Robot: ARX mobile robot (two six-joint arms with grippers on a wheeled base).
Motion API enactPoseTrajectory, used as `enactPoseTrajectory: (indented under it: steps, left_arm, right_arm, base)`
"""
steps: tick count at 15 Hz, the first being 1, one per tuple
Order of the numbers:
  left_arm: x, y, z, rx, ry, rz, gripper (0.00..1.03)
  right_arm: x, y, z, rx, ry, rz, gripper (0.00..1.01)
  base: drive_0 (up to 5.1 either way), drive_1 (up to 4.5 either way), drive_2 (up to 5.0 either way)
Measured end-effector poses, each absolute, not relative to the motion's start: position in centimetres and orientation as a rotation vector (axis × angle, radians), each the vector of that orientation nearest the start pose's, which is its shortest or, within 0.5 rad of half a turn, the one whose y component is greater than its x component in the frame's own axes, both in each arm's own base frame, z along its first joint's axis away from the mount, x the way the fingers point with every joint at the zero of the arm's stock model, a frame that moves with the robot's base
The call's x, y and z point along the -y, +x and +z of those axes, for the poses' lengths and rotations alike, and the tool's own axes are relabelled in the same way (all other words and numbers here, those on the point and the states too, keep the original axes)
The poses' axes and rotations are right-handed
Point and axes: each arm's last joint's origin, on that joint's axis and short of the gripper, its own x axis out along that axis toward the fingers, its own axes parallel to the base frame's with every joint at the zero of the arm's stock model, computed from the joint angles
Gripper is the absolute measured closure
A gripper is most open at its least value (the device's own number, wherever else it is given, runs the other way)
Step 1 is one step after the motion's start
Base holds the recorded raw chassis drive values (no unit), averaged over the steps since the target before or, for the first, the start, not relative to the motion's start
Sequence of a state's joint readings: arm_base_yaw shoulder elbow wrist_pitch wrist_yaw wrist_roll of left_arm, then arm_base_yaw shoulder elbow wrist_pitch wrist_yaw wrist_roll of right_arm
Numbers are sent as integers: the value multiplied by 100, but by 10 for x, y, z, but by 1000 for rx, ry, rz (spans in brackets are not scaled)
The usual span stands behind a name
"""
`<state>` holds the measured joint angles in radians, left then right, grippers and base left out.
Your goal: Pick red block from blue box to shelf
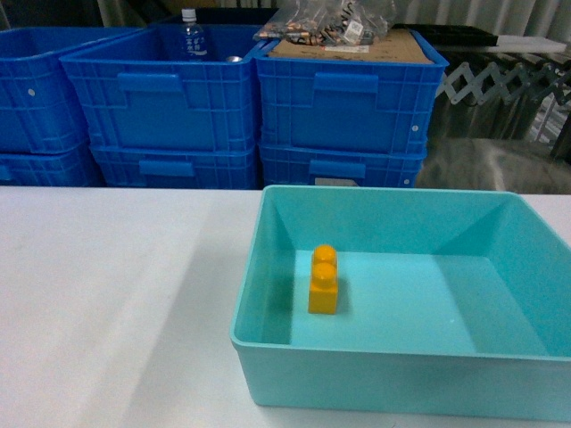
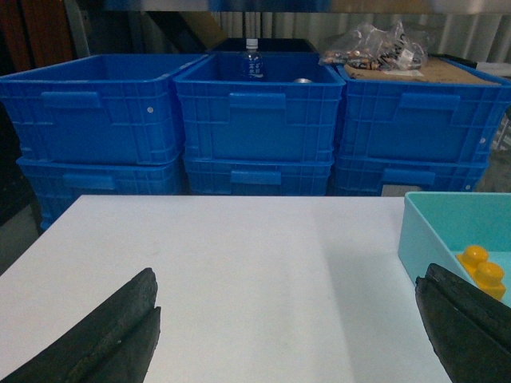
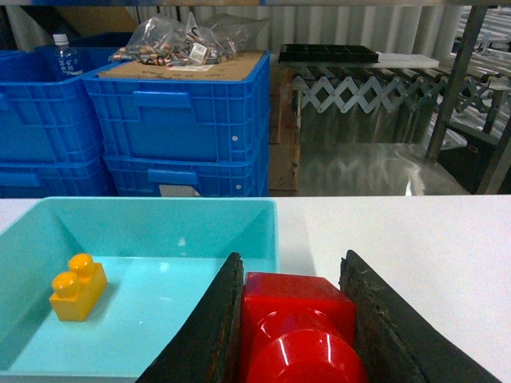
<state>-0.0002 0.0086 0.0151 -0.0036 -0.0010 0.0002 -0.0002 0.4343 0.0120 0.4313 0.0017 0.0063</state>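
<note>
1. Clamped between my right pincer's (image 3: pixel 291 335) two rough black fingers (image 3: pixel 209 327) is the red block (image 3: pixel 297 327), glossy plastic with a round stud facing the wrist camera; it fills the gap from pad to pad.
2. From that camera the block sits above the near right corner of the blue box (image 3: pixel 267 231), over the box's right rim and the white desk (image 3: pixel 399 239) beside it.
3. I see the box as a shallow, smooth-walled turquoise tub with a rolled rim, resting on the desk toward its right side in the head view (image 1: pixel 259 267).
4. One yellow block (image 1: pixel 323 281) stands on the tub's floor near its left wall; it is taller, with two round studs.
5. My left pincer (image 2: pixel 291 335) hangs released, its two dark textured fingers (image 2: pixel 120 319) spread wide over bare desk to the left of the tub, gripping nothing.
6. Beyond the desk's far edge stand stacked royal-blue ribbed crates (image 1: pixel 161 98) with moulded handles; one holds a clear bottle (image 1: pixel 191 31), another carries a cardboard sheet (image 1: pixel 357 45) with crinkled plastic bags (image 1: pixel 330 20) of small parts.
7. Right of the crates, shiny steel uprights (image 3: pixel 451 84) and a folding lattice (image 3: pixel 359 88) catch the light.
</note>
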Motion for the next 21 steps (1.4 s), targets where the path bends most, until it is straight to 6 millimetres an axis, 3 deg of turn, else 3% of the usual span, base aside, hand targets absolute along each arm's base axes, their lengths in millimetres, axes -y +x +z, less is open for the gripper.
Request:
enactPoseTrajectory:
  steps: [13, 14, 21]
  left_arm:
    - [0, 97, 168, 3, 0, 2, 5]
    - [0, 97, 168, 2, 0, 0, 5]
    - [0, 97, 168, 3, 0, 0, 5]
  right_arm:
    - [0, 99, 164, -30, 6, 0, 72]
    - [0, 97, 170, 29, 6, 0, 72]
    - [0, 97, 167, 3, 6, 0, 72]
  base:
    - [0, 0, 0]
    - [0, 0, 0]
    - [0, 0, 0]
